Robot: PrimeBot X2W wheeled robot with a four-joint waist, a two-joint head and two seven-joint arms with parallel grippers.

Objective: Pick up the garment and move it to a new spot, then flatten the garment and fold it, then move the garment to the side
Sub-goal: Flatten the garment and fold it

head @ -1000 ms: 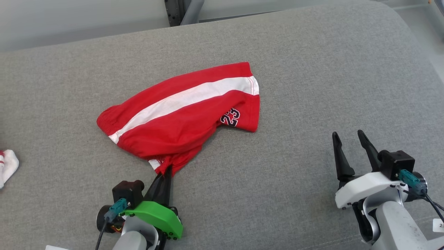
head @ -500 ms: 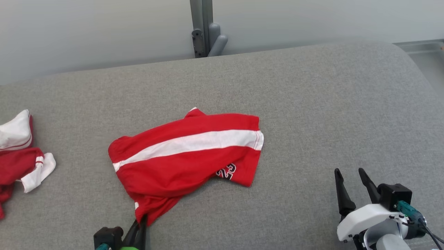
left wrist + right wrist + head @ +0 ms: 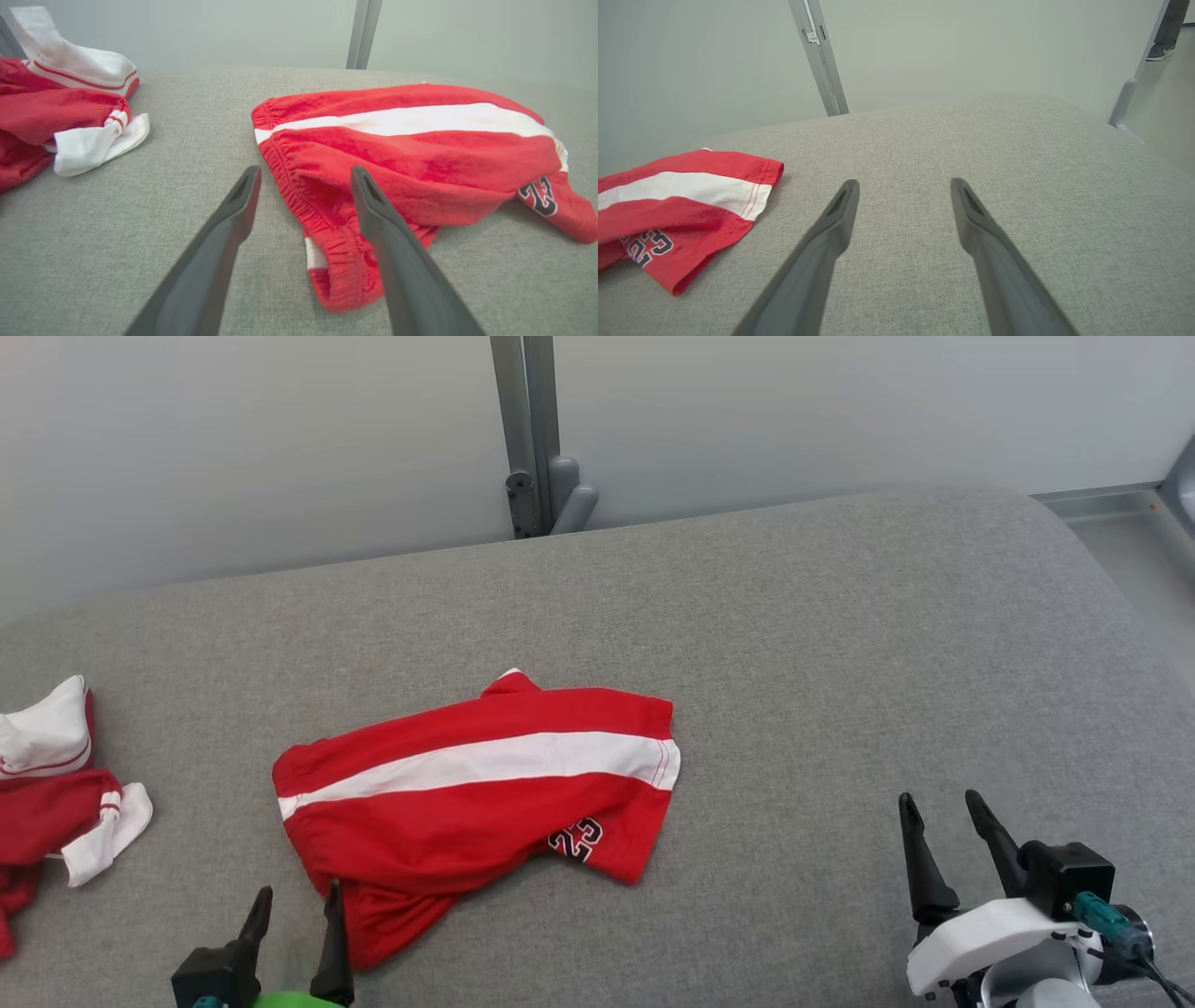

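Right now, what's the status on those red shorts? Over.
Left gripper open, at edge of shorts. Right gripper open, empty. Shorts crumpled on cushion. Clothes pile left, clear.

Your garment [image 3: 467,803]: red shorts lying loose on the grey cushion [image 3: 840,663].
You see it rumpled, not flat, on the cushion's near side and left of its middle, well away from its right end. 1 broad white stripe runs along its length. The gathered waistband lies at the end toward the cushion's left, bunched and trailing toward the near side. The leg hem at the other end carries a dark 23 outlined in white.
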